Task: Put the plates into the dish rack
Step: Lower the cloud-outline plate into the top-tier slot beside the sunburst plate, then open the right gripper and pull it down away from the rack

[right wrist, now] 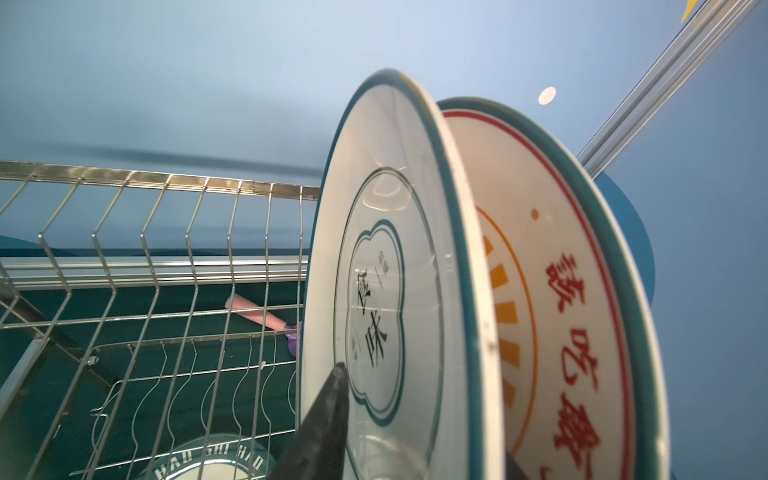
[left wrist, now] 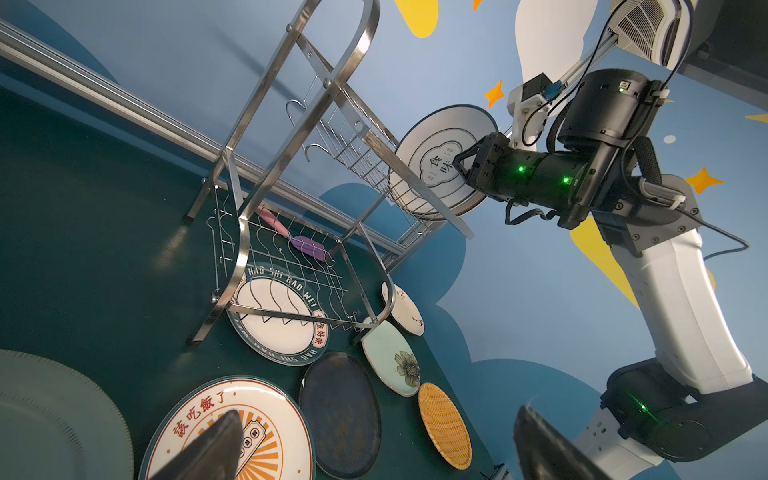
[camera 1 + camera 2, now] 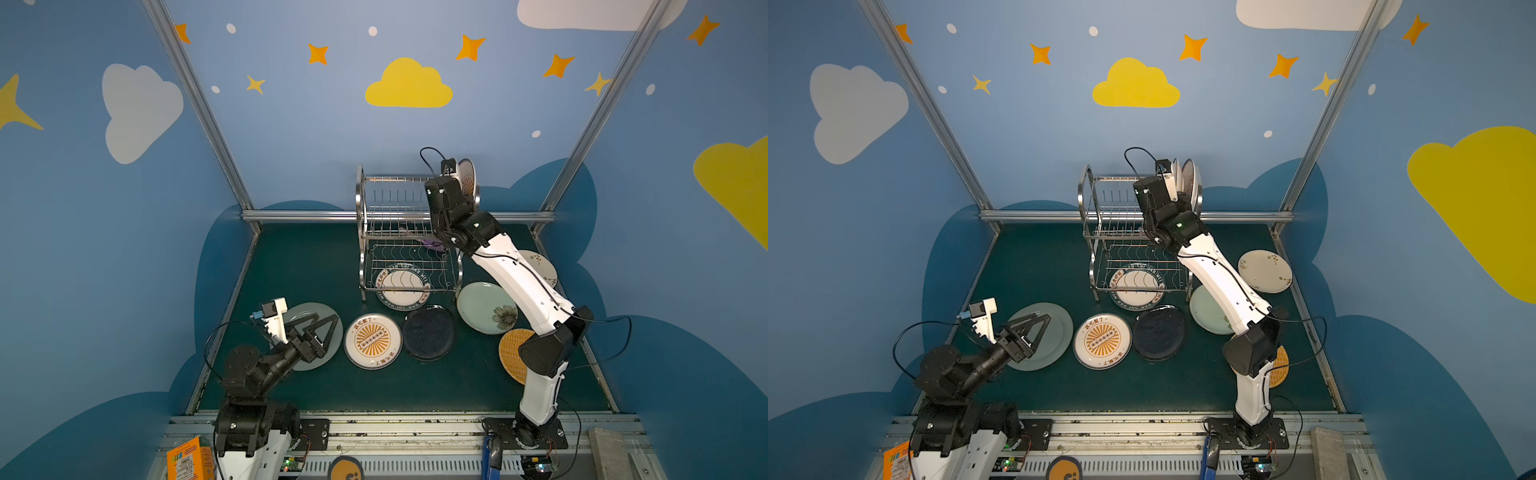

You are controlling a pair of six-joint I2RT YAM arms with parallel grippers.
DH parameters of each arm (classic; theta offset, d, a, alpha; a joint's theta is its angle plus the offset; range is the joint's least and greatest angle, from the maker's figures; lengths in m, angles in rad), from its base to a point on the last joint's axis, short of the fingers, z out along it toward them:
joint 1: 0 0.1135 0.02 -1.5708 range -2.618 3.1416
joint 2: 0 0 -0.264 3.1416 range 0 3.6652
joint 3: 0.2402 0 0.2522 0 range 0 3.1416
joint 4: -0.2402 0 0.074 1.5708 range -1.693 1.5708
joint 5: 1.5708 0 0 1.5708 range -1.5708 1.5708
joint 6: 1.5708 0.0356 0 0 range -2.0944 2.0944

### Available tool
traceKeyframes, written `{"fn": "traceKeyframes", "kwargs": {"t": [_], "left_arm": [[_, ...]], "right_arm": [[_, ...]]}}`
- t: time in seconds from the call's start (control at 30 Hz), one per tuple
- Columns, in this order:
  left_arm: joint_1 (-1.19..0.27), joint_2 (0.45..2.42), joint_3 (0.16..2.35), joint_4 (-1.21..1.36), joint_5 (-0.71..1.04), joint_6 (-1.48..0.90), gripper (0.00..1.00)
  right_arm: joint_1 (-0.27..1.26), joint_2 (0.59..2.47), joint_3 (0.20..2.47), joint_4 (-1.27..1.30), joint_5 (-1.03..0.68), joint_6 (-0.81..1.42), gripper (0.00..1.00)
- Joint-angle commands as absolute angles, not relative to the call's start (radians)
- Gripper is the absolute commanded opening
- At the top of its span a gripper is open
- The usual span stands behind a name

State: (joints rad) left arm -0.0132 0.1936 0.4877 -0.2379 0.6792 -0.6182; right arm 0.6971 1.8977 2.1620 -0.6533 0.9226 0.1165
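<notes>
The steel dish rack (image 3: 360, 195) (image 2: 365, 33) stands at the back of the mat. In its upper tier a sunburst plate (image 1: 561, 291) and an emblem plate (image 1: 374, 249) (image 2: 419, 137) stand on edge. My right gripper (image 1: 424, 415) (image 2: 457, 160) is open, its jaws astride the emblem plate's near rim. My left gripper (image 3: 327, 318) (image 2: 380, 415) hangs open and empty over a grey-green plate (image 3: 328, 357). Flat on the mat lie sunburst (image 3: 372, 340), navy (image 3: 428, 334), flowered green (image 3: 486, 307), woven tan (image 3: 511, 353) and cream floral (image 3: 540, 262) plates. A lettered-rim plate (image 3: 401, 286) lies under the rack.
A pink and purple utensil (image 2: 307, 245) lies on the mat behind the rack's lower tier. An aluminium rail (image 3: 299, 215) runs along the back edge of the mat. An orange box (image 3: 189, 459) sits at the front left and a grey block (image 3: 606, 449) at the front right.
</notes>
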Motion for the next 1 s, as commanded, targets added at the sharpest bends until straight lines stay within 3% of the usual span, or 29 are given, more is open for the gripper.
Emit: {"fn": "traceKeyframes", "kwargs": {"t": [0.0,0.53,0.97], "left_arm": [[-0.010,0.188,0.490,-0.233,0.677,-0.616,1.00],[-0.005,0.187,0.490,-0.233,0.678,-0.615,1.00],[-0.003,0.184,0.492,-0.245,0.662,-0.612,1.00]], "right_arm": [[0.703,1.887,2.202,-0.627,0.942,0.093,0.37],[0.739,1.898,2.253,-0.551,0.992,0.001,0.50],[0.780,1.880,2.276,-0.509,1.010,-0.058,0.54]]}}
